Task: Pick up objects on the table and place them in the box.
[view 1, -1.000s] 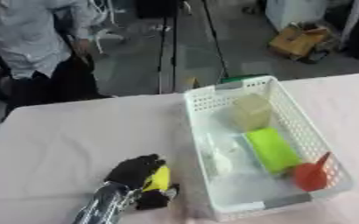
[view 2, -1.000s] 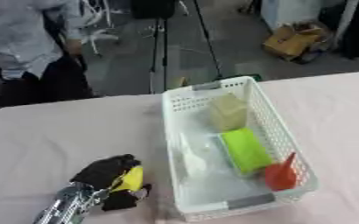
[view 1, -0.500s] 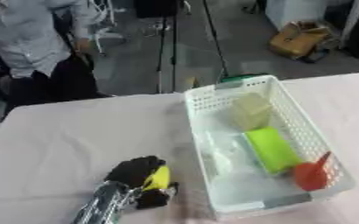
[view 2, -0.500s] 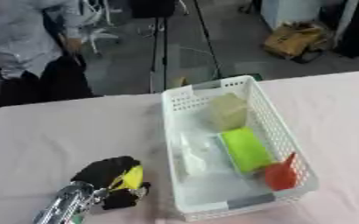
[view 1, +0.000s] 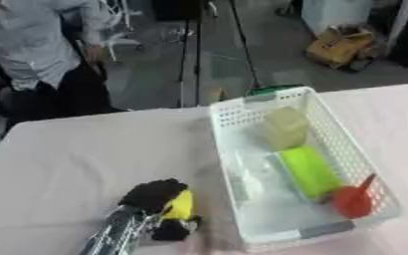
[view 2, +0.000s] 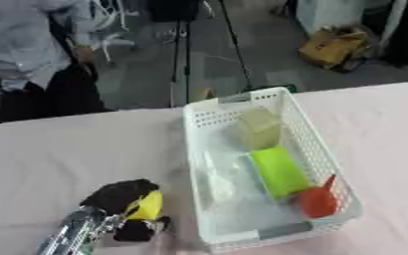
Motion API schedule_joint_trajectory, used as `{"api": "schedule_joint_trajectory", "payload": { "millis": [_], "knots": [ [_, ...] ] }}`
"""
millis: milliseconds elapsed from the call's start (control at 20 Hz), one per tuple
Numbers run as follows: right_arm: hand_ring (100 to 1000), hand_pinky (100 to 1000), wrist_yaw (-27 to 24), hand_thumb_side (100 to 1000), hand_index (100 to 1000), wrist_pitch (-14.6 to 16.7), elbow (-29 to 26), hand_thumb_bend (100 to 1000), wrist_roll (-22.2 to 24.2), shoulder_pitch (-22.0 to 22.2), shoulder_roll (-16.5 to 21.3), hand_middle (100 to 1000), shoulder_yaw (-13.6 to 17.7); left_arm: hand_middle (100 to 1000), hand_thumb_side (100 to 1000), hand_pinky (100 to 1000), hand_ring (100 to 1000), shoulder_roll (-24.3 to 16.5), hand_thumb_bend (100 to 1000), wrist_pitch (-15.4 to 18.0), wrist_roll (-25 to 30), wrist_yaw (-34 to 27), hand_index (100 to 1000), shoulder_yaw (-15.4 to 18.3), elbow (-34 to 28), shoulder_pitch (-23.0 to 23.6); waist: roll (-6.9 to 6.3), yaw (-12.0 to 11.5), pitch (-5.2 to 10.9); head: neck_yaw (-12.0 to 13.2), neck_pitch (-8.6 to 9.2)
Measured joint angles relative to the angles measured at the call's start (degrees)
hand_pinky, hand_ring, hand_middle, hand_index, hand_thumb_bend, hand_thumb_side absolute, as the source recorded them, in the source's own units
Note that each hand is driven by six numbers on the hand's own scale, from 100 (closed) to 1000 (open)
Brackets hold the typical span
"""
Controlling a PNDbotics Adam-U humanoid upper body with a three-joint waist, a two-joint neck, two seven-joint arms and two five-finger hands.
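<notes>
Pink cloth covered the table (view 1: 85, 149), the largest thing before us, and on it, just to the right of our left hand, stood one white basket (view 1: 242, 107) serving as the box. Our left hand (view 1: 155, 199) lay low on the cloth with its black fingers curled round one yellow object (view 1: 179, 205), which showed between the fingers and thumb; we could not make out what it was beyond its colour. Our right hand showed in neither view.

Inside the basket, well to the right of the hand, we counted four things: one white narrow-tipped piece (view 1: 255, 174) nearest the hand, one lime-green block (view 1: 308, 172) beyond it, one pale boxy item (view 1: 286, 127) farther away and to the right, and one small red piece (view 2: 319, 200) at the near right corner.

We judged the step in hand to be carrying the yellow object into the basket. To do it well we would have lifted it clear of the cloth and above the basket's near wall before moving right, then released it over the bare patch of floor at the near end, so that it neither caught the rim nor knocked the things already there.
</notes>
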State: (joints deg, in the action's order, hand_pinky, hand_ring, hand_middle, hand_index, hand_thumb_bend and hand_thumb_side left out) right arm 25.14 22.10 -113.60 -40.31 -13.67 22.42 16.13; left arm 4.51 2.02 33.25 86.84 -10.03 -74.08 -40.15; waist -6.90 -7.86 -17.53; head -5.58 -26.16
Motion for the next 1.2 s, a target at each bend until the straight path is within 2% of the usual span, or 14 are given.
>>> {"api": "schedule_joint_trajectory", "payload": {
  "millis": [150,200,550,600,900,1200],
  "knots": [
    [868,918,0.0,1000,775,0.0,0.0,100,-0.1,0.0,0.0,685,0.0,902,739,446,895,0.0,370,0.3,0.3,0.0,1000,0.0,-0.2,-0.1,0.00,0.0,0.00,0.0,0.01],
    [869,918,0.0,1000,774,0.0,0.0,100,-0.1,0.0,0.0,685,0.0,885,691,401,874,0.0,301,0.3,0.3,0.0,1000,0.0,-0.3,-0.1,0.00,0.0,0.00,0.0,0.02],
    [869,918,0.0,1000,772,0.0,0.0,100,-0.1,0.0,0.0,684,0.0,845,629,359,830,0.0,229,0.3,-0.2,0.2,1000,0.0,-0.5,-0.2,0.00,0.0,0.00,0.0,0.06],
    [869,918,0.0,1000,772,0.0,0.0,100,-0.1,0.0,0.0,684,0.0,826,609,348,810,0.0,196,0.2,-0.3,0.2,1000,0.0,-0.5,-0.2,0.00,0.0,0.00,0.0,0.07],
    [869,918,0.0,1000,772,0.0,0.0,100,-0.1,0.0,0.0,683,0.0,804,600,339,796,0.0,152,-0.1,-1.0,0.0,998,0.0,-0.5,-0.2,0.00,0.0,0.00,0.0,0.18],
    [870,918,0.0,1000,772,0.0,0.0,100,-0.1,0.0,0.0,684,0.0,772,536,288,753,0.0,100,-0.5,-1.4,-0.2,954,0.0,-0.7,-0.2,0.00,0.0,0.00,0.0,0.54]
  ]
}}
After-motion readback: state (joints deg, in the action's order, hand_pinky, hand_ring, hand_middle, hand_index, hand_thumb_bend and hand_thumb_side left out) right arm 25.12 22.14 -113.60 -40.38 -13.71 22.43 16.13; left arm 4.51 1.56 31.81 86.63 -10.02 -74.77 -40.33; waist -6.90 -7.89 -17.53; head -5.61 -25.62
